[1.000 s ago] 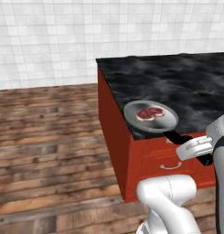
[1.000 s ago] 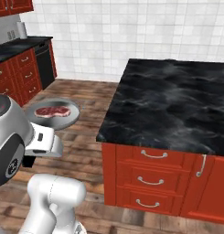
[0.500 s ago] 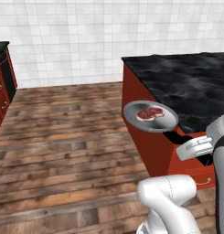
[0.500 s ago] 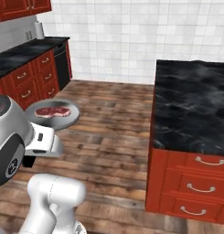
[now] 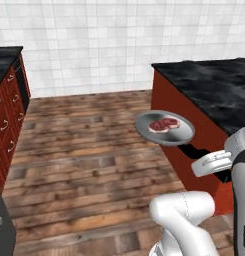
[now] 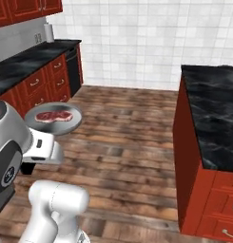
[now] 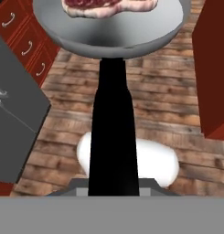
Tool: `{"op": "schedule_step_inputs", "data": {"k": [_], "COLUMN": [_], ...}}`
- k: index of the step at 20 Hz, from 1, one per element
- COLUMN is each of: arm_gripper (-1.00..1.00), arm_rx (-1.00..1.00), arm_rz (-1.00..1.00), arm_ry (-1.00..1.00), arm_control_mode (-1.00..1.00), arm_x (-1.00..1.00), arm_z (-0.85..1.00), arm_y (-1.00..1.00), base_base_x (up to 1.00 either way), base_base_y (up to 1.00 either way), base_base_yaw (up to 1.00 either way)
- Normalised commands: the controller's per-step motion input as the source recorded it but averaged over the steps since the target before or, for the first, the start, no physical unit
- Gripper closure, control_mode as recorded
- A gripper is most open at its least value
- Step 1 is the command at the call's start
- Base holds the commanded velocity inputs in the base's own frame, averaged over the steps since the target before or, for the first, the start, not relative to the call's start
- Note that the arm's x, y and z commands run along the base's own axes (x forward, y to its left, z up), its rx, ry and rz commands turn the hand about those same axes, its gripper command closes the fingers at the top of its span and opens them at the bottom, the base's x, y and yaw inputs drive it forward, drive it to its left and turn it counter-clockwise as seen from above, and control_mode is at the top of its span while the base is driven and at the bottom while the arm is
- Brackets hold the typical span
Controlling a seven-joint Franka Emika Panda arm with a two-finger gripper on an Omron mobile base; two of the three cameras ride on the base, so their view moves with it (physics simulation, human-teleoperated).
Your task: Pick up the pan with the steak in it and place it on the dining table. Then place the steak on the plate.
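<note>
Pan (image 5: 165, 128): carried level above the wooden floor, clear of any counter.
Steak (image 5: 163, 125): lying inside it.
Gripper (image 7: 113, 185): clamped on the black handle.
Remaining: reach table, plate the steak.

Your base has kept turning left: the black-topped red island (image 5: 214, 95) has slid to the right edge in both base views, and the wall cabinets (image 6: 37, 80) have swung into sight. The pan (image 5: 165, 128) with its steak (image 5: 163, 125) kept its place before the arm.
</note>
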Motion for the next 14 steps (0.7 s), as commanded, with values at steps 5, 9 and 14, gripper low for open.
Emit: {"op": "schedule_step_inputs", "data": {"k": [5,9,14], "arm_gripper": [1.00,1.00,1.00], "arm_rx": [0.00,0.00,0.00], "arm_rz": [0.00,0.00,0.00], "arm_ry": [0.00,0.00,0.00], "arm_control_mode": [1.00,1.00,1.00], "arm_x": [0.00,0.00,0.00], "arm_z": [0.00,0.00,0.00], "arm_y": [0.00,0.00,0.00], "base_base_x": [0.98,1.00,1.00], "base_base_y": [0.44,0.50,0.50], "base_base_yaw": [-0.07,-0.07,-0.07]}}
